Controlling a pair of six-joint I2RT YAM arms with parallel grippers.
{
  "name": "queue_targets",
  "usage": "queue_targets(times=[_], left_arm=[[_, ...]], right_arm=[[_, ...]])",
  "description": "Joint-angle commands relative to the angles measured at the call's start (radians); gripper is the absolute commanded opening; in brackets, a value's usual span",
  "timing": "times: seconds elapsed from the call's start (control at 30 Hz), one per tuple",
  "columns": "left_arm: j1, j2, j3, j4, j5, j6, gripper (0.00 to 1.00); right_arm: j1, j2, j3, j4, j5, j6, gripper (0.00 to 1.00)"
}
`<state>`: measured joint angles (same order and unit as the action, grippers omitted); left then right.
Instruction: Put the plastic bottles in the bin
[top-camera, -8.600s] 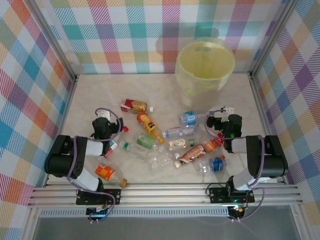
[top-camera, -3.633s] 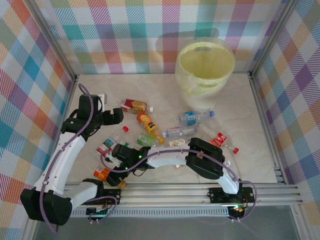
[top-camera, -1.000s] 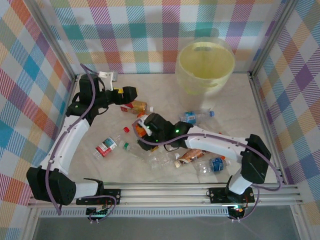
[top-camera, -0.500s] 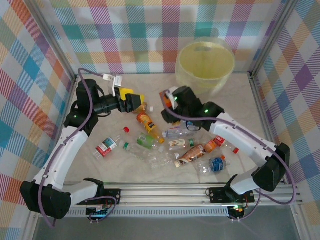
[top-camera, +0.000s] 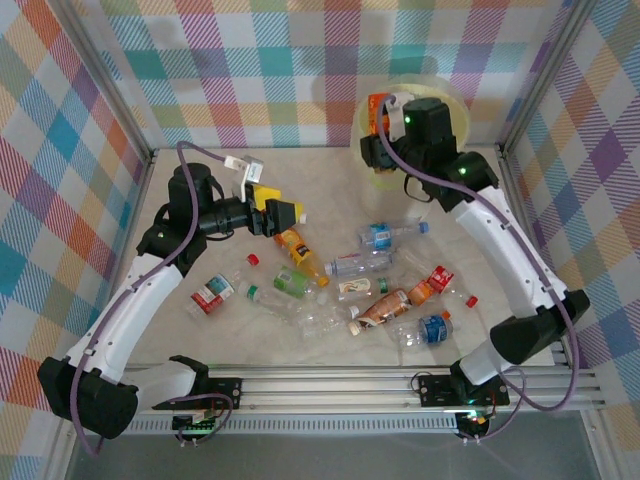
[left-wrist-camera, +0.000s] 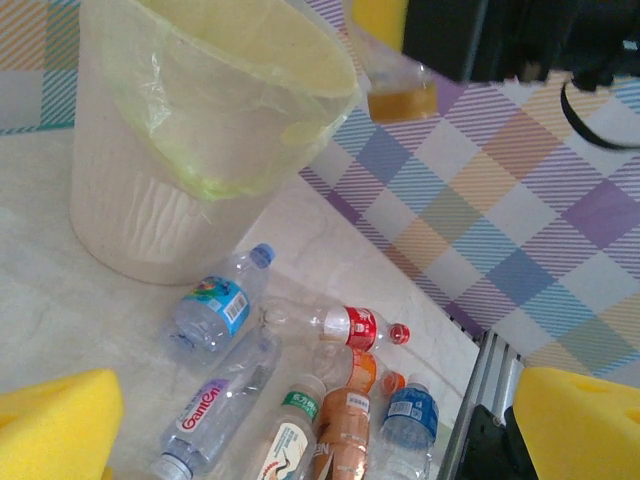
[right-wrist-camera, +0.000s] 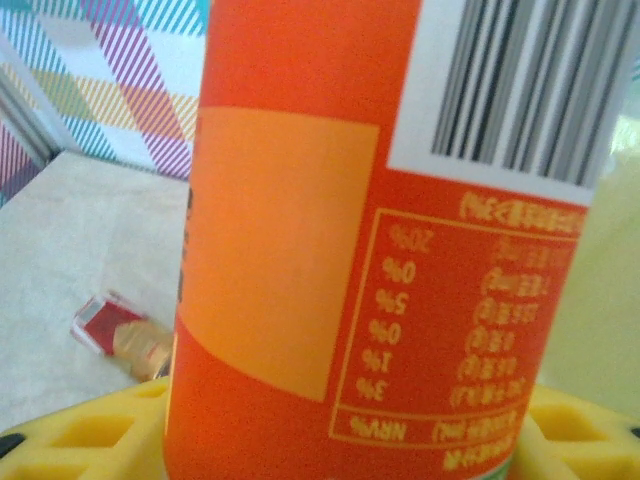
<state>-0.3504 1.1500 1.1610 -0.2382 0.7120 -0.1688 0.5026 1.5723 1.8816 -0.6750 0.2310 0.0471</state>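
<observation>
The orange bottle (right-wrist-camera: 300, 250) bears a barcode and, upside down, "NRV%" with percentage figures.

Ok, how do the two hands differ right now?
The right hand is shut on an orange-label bottle; the left hand is open and empty. The right hand is up by the bin rim; the left hand is over the left side of the table. Both have yellow pads.

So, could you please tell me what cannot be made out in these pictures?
- Bin inside: top view, the right arm covers it; left wrist view, its own wall hides the bottom.
- Orange bottle: right wrist view, top and bottom cut off by the frame.
- Red bottle lying beyond: right wrist view, blurred.
</observation>
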Motion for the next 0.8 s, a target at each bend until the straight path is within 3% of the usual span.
queue_targets(times=[0.0,0.4,0.77], left_arm=[[-0.013,0.002,0.005,-0.021,-0.014,0.023,1.00],[-0.016,0.020,0.017,-0.066,-0.041,0.034,1.00],[-0.018,0.061,0.032,-0.096,-0.060,0.047,1.00]], right_arm=[[-0.041,0.074,0.086,0.010,-0.001,0.014,0.60],[-0.180,0.317,0.339,-0.077,0.037,0.092,0.59],[-0.283,0.506,0.525,-0.280,-0.068,0.075,0.58]])
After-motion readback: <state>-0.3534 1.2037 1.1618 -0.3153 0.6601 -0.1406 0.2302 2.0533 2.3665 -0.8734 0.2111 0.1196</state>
